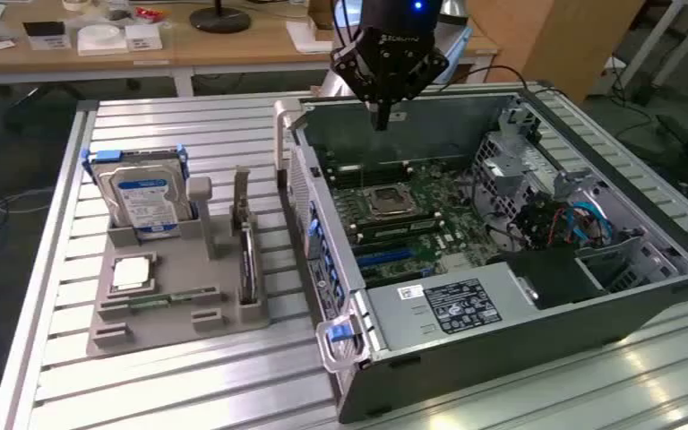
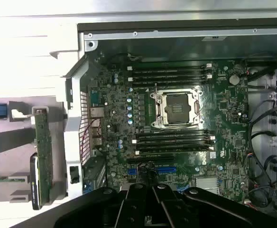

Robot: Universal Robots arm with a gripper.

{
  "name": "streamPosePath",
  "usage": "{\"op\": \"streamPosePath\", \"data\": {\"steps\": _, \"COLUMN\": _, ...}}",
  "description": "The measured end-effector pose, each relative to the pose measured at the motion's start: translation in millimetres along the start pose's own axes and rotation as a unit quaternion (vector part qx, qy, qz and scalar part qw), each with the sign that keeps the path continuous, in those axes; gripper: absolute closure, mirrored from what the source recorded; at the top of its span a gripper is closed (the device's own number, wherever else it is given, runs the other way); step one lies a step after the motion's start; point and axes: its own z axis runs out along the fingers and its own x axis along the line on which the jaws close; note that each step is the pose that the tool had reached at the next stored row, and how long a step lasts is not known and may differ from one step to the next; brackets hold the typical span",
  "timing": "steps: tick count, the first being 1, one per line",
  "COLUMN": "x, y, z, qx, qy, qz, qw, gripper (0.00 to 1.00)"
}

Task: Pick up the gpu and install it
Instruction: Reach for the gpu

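The gpu (image 1: 247, 262) stands on edge in a slot of the grey parts holder (image 1: 176, 327), at the exterior view's left of the open computer case (image 1: 536, 331). In the wrist view the gpu (image 2: 42, 156) shows as a thin green board edge with a silver bracket, outside the case wall. My gripper (image 1: 382, 121) hangs over the far end of the case, well apart from the gpu, shut with nothing between its fingers. From the wrist, my gripper (image 2: 151, 178) points down at the motherboard (image 2: 176, 123) near its blue expansion slots (image 2: 152, 169).
A silver hard drive (image 1: 143, 193) with a blue label stands in the holder, with a processor chip (image 1: 133, 271) lying flat and a memory stick (image 1: 165, 298) standing on its long edge. The case holds an empty processor socket (image 1: 386, 201), cables (image 1: 559, 219) and a drive cage. A desk (image 1: 141, 54) is behind.
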Motion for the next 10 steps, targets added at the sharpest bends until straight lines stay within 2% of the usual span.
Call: {"op": "streamPosePath", "data": {"steps": 10, "x": 0.1, "y": 0.0, "z": 0.0, "qx": 0.0, "qy": 0.0, "qz": 0.0, "qw": 1.0, "gripper": 0.89}}
